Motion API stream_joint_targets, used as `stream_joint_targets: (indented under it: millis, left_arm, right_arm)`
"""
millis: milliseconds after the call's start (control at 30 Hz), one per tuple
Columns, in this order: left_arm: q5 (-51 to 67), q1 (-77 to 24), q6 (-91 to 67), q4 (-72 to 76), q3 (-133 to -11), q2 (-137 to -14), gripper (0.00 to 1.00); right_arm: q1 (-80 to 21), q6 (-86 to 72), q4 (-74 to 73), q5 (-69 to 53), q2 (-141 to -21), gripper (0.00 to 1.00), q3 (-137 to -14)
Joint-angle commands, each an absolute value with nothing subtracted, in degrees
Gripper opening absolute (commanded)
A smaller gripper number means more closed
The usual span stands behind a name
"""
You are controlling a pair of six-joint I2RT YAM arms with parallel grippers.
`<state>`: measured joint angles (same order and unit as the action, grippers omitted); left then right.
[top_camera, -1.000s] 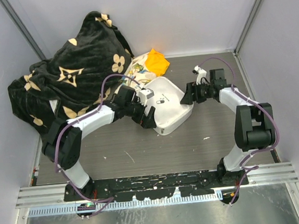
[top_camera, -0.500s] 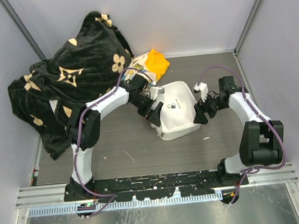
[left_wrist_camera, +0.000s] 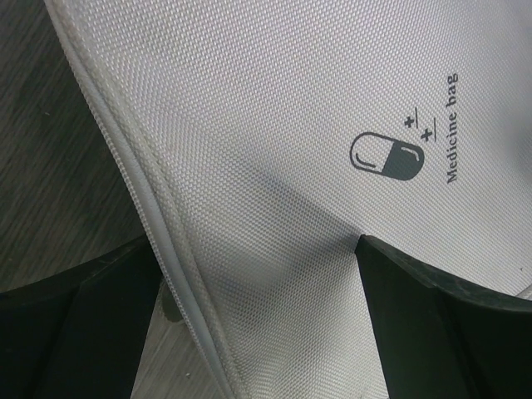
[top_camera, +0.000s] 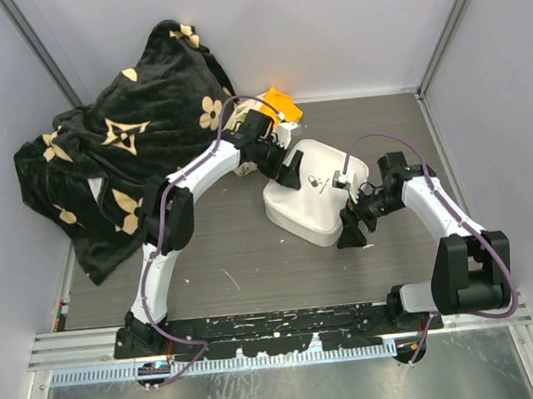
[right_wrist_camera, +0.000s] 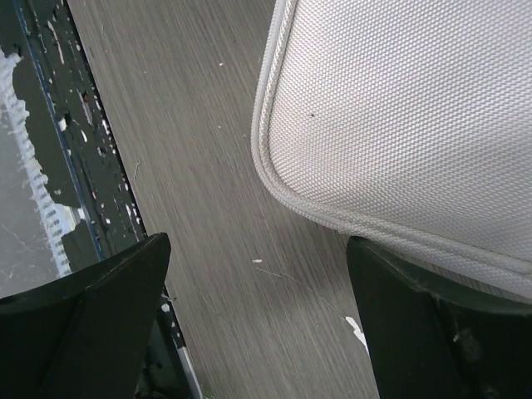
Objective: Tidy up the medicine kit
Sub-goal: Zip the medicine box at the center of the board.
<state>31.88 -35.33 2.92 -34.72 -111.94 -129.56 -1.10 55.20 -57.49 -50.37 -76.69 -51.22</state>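
The white medicine kit (top_camera: 316, 204) lies closed on the table's middle, pill logo (top_camera: 318, 181) up. My left gripper (top_camera: 292, 166) is open at its far left edge. In the left wrist view the left gripper (left_wrist_camera: 258, 332) straddles the zip seam, one finger (left_wrist_camera: 75, 324) over the table and the other (left_wrist_camera: 449, 332) over the kit's lid (left_wrist_camera: 274, 125). My right gripper (top_camera: 353, 226) is open and empty at the kit's near right corner. In the right wrist view the right gripper (right_wrist_camera: 258, 316) frames bare table beside the kit's corner (right_wrist_camera: 416, 108).
A black blanket with a cream flower pattern (top_camera: 113, 148) fills the back left. A floral-and-orange cloth bundle (top_camera: 274, 108) lies just behind the kit. Grey walls close in both sides and the back. A metal rail (top_camera: 278, 329) runs along the near edge.
The kit has slid right and turned. My left gripper has moved back and right along its top. My right gripper has moved from the kit's right side down to its near right corner.
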Motion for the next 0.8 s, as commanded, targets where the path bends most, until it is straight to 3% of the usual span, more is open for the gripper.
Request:
stream_joint_targets:
  millis: [0, 267, 500, 767]
  left_arm:
    - [31.1, -35.8, 3.3, -29.1, -111.7, -126.1, 1.00]
    - [31.9, -30.2, 10.7, -20.9, -95.2, -109.6, 0.98]
    - [44.1, -22.4, 22.4, -21.6, -82.0, -98.9, 0.98]
    - [49.3, -16.6, 17.7, -12.6, -68.3, -94.6, 0.99]
  right_arm:
    - [-1.5, 55.0, -55.2, -54.6, -73.1, 0.92, -52.4]
    - [-1.5, 50.0, -53.5, -49.4, -68.4, 0.90, -55.3]
    - [-2.9, 40.8, -46.5, -48.0, -64.9, 0.84, -57.1]
    - [-24.2, 25.9, -27.0, -25.0, -66.4, 0.84, -56.3]
